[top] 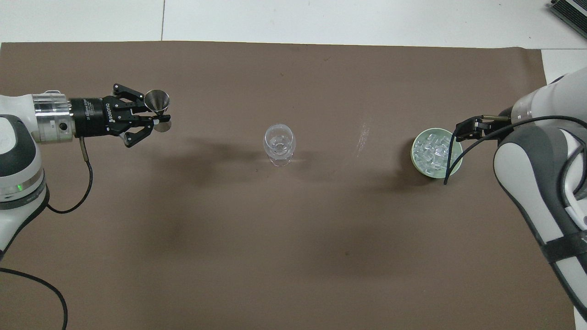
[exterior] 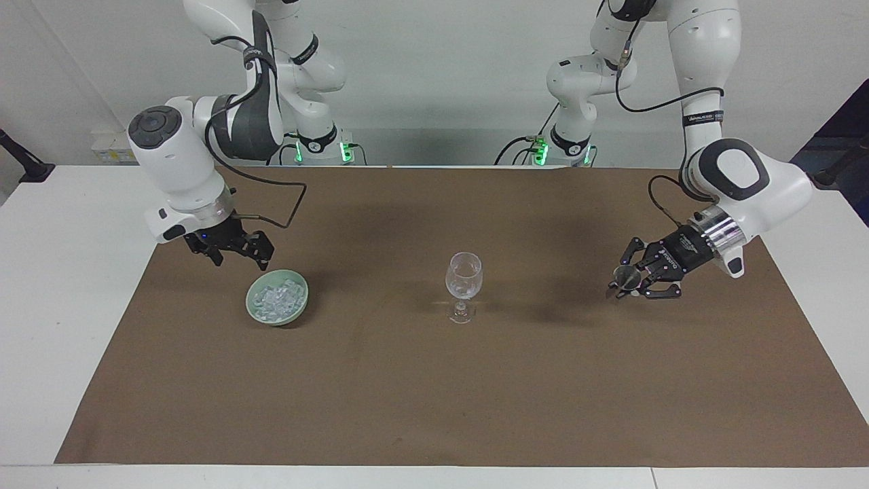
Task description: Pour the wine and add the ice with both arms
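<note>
The facing view shows height that the overhead view hides: the right gripper (exterior: 246, 252) hangs in the air well above the robot-side rim of the pale green round ceramic bowl (exterior: 296, 309), clear of it, with its black fingers spread wide and nothing between them. In the overhead view only part of that gripper (top: 464, 131) shows, at the bowl's (top: 415, 163) edge toward the right arm's end of the table, so it looks as if it were touching the bowl.

The overhead view shows what the left gripper (top: 160, 120) carries: a small silver metal double-cone measuring cup (top: 157, 101), pinched at its narrow waist by closed fingertips, one cone turned up toward the camera. In the facing view the left gripper (exterior: 628, 285) hangs well above the brown paper mat (exterior: 434, 394) toward the left arm's end, with the cup (exterior: 623, 277) as a small grey shape in its claws.

The ice (exterior: 275, 299) is a heap of small clear-whitish glassy cubes filling the bowl; the overhead view shows the single cubes (top: 433, 151) more plainly. A clear stemmed wine glass (exterior: 463, 280) stands upright on the mat between bowl and left gripper, well apart from both.
</note>
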`<state>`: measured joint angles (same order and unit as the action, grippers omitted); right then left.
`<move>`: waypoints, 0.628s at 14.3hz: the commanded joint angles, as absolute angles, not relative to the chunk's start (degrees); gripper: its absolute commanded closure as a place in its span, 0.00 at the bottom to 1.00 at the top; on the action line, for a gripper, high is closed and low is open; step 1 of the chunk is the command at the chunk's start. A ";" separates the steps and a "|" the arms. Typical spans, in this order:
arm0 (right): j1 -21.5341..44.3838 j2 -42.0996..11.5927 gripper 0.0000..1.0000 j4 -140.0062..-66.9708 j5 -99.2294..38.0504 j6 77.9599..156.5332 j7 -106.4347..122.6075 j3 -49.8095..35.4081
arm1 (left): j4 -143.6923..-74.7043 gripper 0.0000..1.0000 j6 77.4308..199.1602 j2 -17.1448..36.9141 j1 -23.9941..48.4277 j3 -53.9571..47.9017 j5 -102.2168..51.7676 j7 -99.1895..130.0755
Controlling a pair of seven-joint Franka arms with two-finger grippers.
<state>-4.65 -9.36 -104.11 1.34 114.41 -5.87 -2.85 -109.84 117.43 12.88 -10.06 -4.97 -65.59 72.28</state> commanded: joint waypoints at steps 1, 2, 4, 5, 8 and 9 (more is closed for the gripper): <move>-5.01 -11.59 0.00 -104.94 1.05 117.68 -4.22 -3.34 | -112.23 1.00 116.46 11.95 -12.74 -5.45 -67.76 70.75; -4.84 -12.12 0.00 -105.20 1.05 118.29 -4.04 -3.34 | -112.67 1.00 116.46 11.87 -13.61 -5.45 -67.76 70.23; -4.57 -12.91 0.00 -105.73 1.05 118.56 -4.22 -3.34 | -113.55 1.00 116.46 12.13 -15.55 -5.45 -68.29 69.96; -4.48 -13.27 0.01 -105.99 1.05 119.26 -4.31 -3.43 | -114.08 1.00 116.54 12.22 -15.90 -5.45 -69.60 69.87; -4.48 -14.23 0.05 -107.31 1.06 122.25 -4.22 -3.43 | -115.40 1.00 116.54 14.14 -16.44 -5.45 -72.50 68.30; -4.40 -14.76 0.09 -107.49 1.14 123.13 -4.48 -3.43 | -115.92 1.00 116.19 15.63 -17.04 -5.54 -74.60 66.38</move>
